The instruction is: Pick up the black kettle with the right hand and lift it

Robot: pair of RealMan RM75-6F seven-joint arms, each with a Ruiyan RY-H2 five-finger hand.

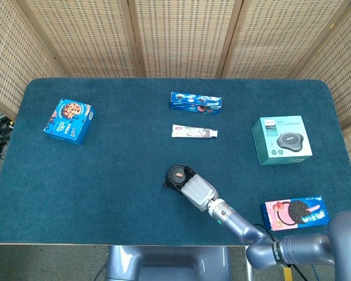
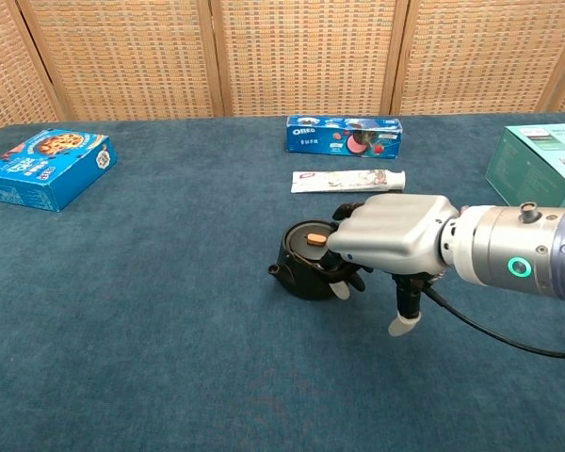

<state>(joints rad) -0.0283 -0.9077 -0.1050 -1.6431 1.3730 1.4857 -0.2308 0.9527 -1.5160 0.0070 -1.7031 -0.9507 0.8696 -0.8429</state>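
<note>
One kettle [image 2: 306, 259] sits on the table [image 1: 105, 175], a little toward the front edge from the middle. It is small, squat and black, with a round lid carrying an orange knob and a short spout pointing left in the chest view. The right hand [image 2: 388, 237] lies over its right side, fingers [image 2: 339, 282] curled down around the handle side, touching it; whether they grip it firmly I cannot tell. The thumb hangs apart, pointing at the cloth. The kettle stands upright on the cloth.
</note>
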